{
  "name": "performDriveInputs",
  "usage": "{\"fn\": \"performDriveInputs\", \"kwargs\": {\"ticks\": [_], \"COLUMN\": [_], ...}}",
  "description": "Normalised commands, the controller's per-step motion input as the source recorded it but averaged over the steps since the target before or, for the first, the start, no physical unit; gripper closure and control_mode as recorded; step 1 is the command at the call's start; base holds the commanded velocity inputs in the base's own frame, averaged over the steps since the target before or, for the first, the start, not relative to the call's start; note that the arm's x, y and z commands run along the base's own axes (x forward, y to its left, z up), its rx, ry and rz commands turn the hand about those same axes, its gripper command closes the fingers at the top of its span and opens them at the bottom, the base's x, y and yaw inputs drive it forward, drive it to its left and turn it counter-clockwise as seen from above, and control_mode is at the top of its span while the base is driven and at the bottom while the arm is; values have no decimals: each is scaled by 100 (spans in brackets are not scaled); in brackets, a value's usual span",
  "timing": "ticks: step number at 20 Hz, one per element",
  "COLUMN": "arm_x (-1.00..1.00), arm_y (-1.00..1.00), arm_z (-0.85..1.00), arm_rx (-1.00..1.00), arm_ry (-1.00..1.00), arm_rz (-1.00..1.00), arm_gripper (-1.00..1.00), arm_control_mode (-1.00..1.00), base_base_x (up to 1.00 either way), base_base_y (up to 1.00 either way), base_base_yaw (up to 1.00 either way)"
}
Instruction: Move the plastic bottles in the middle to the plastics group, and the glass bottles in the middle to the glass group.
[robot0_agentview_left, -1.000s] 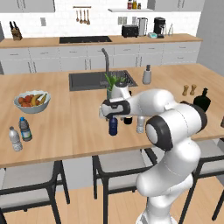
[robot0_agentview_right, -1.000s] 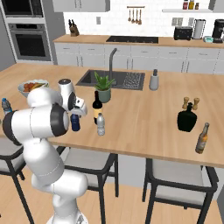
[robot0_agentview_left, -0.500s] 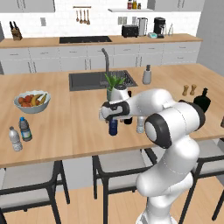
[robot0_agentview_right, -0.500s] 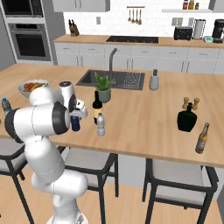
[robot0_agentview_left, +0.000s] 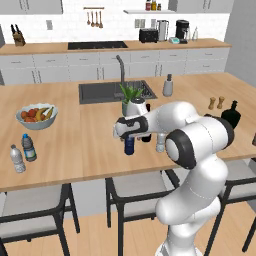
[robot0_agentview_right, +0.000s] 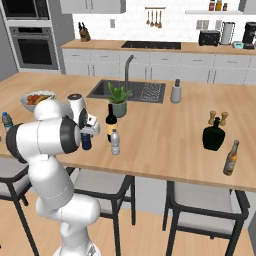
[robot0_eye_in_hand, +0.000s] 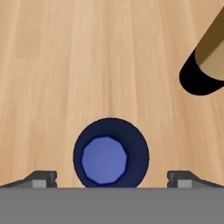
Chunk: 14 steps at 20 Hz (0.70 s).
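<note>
The dark blue plastic bottle (robot0_agentview_left: 129, 146) stands upright near the island's front edge, with my gripper (robot0_agentview_left: 129, 134) open right above it. From above, its round blue cap (robot0_eye_in_hand: 105, 159) sits between my spread fingertips (robot0_eye_in_hand: 41, 178), and neither tip touches it. The tall dark wine bottle (robot0_agentview_right: 111, 122) with a cream label stands just behind, beside the clear plastic bottle (robot0_agentview_right: 115, 142). The plastics group (robot0_agentview_left: 23, 153) is at the island's left end. The squat black glass bottle (robot0_agentview_right: 214, 136) stands far to the right.
A fruit bowl (robot0_agentview_left: 36, 115) sits on the left of the island. A potted plant (robot0_agentview_left: 131, 97) stands by the sink (robot0_agentview_left: 100, 92). Salt and pepper shakers (robot0_agentview_left: 215, 103) and a brown bottle (robot0_agentview_right: 231, 158) are at the right end. Stools line the near edge.
</note>
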Motion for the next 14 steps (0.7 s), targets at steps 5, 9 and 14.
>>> {"fn": "performDriveInputs", "kwargs": {"ticks": [5, 9, 14], "arm_x": [8, 12, 0], "arm_y": [3, 8, 2], "arm_z": [-2, -6, -2], "arm_rx": [0, 0, 0], "arm_ry": [0, 0, 0], "arm_rz": [0, 0, 0], "arm_gripper": [-100, -100, 100], "arm_control_mode": [-100, -100, -100], "base_base_x": [0, 0, 0], "base_base_y": [0, 0, 0], "base_base_yaw": [0, 0, 0]}}
